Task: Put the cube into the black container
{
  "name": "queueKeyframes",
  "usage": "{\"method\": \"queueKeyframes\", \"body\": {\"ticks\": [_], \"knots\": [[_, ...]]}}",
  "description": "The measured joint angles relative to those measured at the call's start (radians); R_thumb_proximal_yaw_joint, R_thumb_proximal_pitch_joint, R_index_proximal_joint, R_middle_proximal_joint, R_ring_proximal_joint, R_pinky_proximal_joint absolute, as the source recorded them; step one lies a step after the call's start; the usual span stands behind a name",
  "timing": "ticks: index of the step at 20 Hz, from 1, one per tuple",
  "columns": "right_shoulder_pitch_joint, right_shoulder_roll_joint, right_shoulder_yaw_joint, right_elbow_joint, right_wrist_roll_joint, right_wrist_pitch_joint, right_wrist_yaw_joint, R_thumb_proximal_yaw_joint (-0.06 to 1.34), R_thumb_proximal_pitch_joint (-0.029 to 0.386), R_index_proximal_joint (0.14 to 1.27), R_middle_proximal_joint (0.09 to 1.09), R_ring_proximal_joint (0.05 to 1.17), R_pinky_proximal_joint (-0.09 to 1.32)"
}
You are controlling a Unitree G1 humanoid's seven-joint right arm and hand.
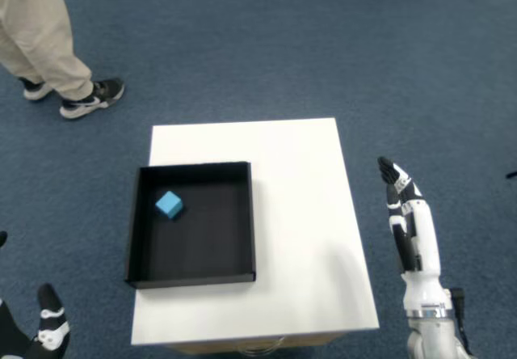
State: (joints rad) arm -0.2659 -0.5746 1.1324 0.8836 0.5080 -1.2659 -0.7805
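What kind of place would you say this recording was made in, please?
Probably an office or lab room set up for robot trials: blue carpet covers the floor, a small white table stands alone holding only a black container with a cube, and a person stands nearby in trainers.

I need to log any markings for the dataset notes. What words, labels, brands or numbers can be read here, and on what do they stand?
None can be read. The blue cube, the black container, the white table and the right hand show no legible text, and the person's shoes are too small to show any brand.
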Motion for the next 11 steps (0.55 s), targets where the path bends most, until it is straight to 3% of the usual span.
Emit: {"method": "queueKeyframes", "body": {"ticks": [11], "knots": [[0.000, 0.042, 0.003, 0.071, 0.059, -0.007, 0.057, -0.02, 0.201, 0.25, 0.18, 0.16, -0.07]]}}
